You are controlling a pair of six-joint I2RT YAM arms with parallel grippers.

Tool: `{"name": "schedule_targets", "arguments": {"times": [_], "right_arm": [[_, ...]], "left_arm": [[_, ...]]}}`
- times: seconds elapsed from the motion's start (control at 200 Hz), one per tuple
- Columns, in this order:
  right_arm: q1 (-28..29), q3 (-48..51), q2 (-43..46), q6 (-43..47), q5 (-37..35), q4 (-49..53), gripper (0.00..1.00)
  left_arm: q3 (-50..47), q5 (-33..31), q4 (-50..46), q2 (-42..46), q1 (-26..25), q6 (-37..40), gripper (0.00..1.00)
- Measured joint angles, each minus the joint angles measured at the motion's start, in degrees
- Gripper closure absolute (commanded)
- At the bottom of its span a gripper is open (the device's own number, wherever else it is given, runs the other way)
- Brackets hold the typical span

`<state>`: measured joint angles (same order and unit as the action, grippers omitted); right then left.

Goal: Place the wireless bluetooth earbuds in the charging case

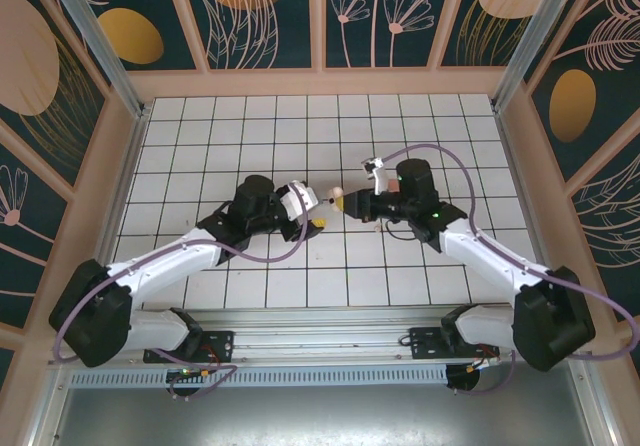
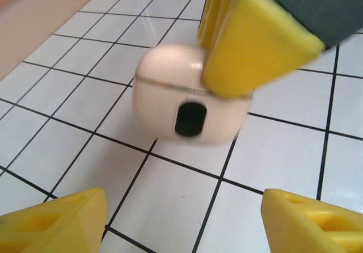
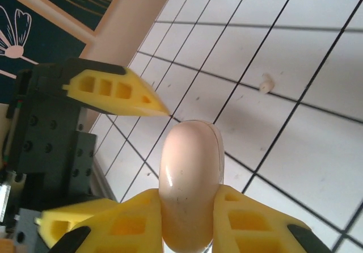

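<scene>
The charging case (image 3: 190, 173), a pale beige pebble, is clamped between the yellow fingers of my right gripper (image 3: 190, 222), which is shut on it. In the left wrist view the case (image 2: 181, 102) hangs well above the tiles, its lid seam and a dark oval facing the camera, with a right finger (image 2: 249, 54) pressed on its top right. My left gripper (image 2: 184, 222) stands open a short way in front of it, nothing between its fingers. From above, the case (image 1: 335, 193) sits between the two grippers at mid-table. One tiny pale earbud (image 3: 266, 85) lies on a tile beyond the case.
White tiled floor (image 1: 250, 136) with black grid lines, boxed in by wooden walls (image 1: 320, 81). A left-gripper finger (image 3: 113, 88) hangs close to the case's upper left in the right wrist view. Both arms meet near the middle of the floor.
</scene>
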<state>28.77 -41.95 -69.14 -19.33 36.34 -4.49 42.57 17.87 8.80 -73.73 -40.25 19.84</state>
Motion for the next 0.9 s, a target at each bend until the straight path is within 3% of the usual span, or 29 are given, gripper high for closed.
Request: {"name": "schedule_targets", "arguments": {"times": [0.415,0.726,0.901], "right_arm": [[-1.68,0.04,6.4,28.02,6.93,6.05,0.86],[-0.07,-1.18,9.33,57.05,12.37,17.31,0.88],[0.9,-2.62,8.07,65.94,15.1,21.14,0.88]], "left_arm": [[7.56,9.64,-13.33,2.47,0.24,7.67,0.4],[7.8,15.15,-16.9,2.47,0.24,16.31,0.48],[8.76,18.05,-18.93,2.01,0.22,19.56,0.5]]}}
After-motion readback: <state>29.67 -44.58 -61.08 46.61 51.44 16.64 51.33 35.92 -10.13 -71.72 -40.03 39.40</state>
